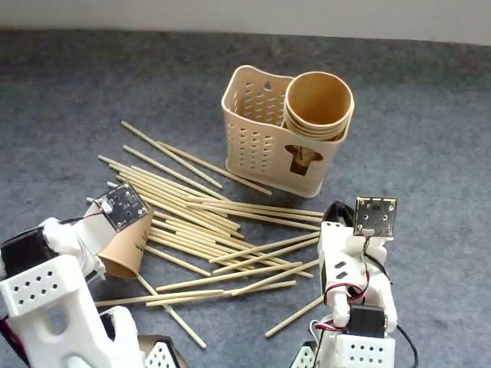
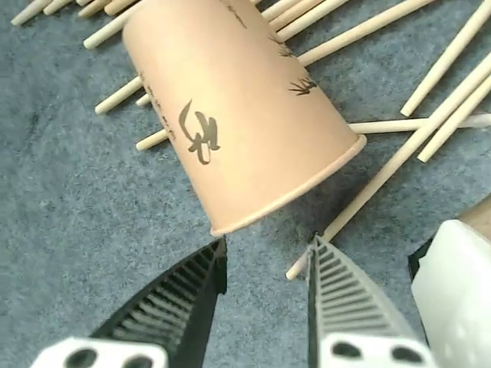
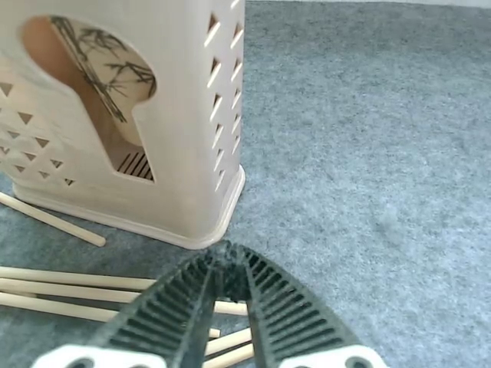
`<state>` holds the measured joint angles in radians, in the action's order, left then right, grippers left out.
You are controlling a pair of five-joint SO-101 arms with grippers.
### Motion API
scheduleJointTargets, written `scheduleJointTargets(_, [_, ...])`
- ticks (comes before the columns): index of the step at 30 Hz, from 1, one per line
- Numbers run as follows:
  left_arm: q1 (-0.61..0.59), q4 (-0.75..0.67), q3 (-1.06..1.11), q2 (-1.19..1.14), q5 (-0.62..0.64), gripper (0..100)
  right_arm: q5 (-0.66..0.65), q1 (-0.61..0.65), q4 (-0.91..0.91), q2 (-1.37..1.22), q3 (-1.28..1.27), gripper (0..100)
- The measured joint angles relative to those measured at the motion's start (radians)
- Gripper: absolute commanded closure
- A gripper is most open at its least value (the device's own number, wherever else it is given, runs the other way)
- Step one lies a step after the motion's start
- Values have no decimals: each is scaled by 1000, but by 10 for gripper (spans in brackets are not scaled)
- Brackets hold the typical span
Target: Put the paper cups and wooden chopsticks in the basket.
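- Left wrist view: left jaws spread, gripping nothing; a paper cup point(image 2: 230, 115) lies on its side just past their tips, rim toward them, over chopsticks point(image 2: 360, 31).
- Its dark brush marks spell nothing legible.
- Right wrist view: right jaws pressed together, empty, tips near the basket point(image 3: 192, 153) corner; stacked cups point(image 1: 318, 98) stand inside.

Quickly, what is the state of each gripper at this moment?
Left gripper: open, holding nothing, fingertips close to the rim of the paper cup.
Right gripper: shut, holding nothing.
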<state>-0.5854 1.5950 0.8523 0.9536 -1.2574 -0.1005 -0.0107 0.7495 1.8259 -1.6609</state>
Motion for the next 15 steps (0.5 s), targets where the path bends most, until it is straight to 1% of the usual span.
scheduleJointTargets(3, [8,-17,38,2,-5,828,0,0,0,0,0,990])
scheduleJointTargets(9, [78,-133,147,11,-5,829,0,0,0,0,0,990])
scheduleJointTargets(11, [103,-150,153,11,-5,829,0,0,0,0,0,990])
scheduleJointTargets(15, [155,-160,153,11,81,829,0,0,0,0,0,990])
